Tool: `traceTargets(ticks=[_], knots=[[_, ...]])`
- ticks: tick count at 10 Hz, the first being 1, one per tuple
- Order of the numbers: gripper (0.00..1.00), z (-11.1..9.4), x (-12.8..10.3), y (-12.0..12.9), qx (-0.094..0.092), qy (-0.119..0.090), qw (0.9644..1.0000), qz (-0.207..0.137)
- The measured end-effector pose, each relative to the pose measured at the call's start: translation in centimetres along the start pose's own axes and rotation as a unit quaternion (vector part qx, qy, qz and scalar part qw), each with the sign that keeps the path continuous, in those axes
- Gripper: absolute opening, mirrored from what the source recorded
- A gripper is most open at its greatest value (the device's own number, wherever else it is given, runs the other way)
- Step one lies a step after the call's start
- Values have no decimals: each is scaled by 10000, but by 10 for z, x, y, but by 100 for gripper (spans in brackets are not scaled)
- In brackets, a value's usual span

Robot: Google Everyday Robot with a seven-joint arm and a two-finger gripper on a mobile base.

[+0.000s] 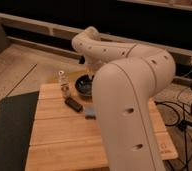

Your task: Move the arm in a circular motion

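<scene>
The cream-white arm fills the right half of the camera view. Its thick lower segment rises from the bottom, bends at a bulbous elbow, and its forearm reaches left to a rounded wrist joint above the far edge of the wooden table. The gripper shows only as a dark piece hanging under the wrist, above a dark bowl, and is mostly hidden behind the arm.
On the table stand a small clear bottle, a dark bar-shaped object and a blue-grey pad. A dark mat lies left of the table. Cables run on the floor at the right. A dark wall is behind.
</scene>
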Motion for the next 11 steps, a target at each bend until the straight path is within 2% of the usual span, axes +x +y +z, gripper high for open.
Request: traceTargets(ticks=[1,3,5,7,8,9,11], knots=[[65,-3,-2,25,-106,-8,9995,-285],[65,-17,8,77,-324,-34,9949,-951],[65,-37,34,120,-533,-90,9853,-1623],[65,-60,78,155,-814,-136,9726,-2172],[65,-64,89,161,-892,-138,9699,-2263],[65,-72,113,169,-1075,-117,9660,-2350],[65,-77,137,164,-1244,-84,9660,-2267]])
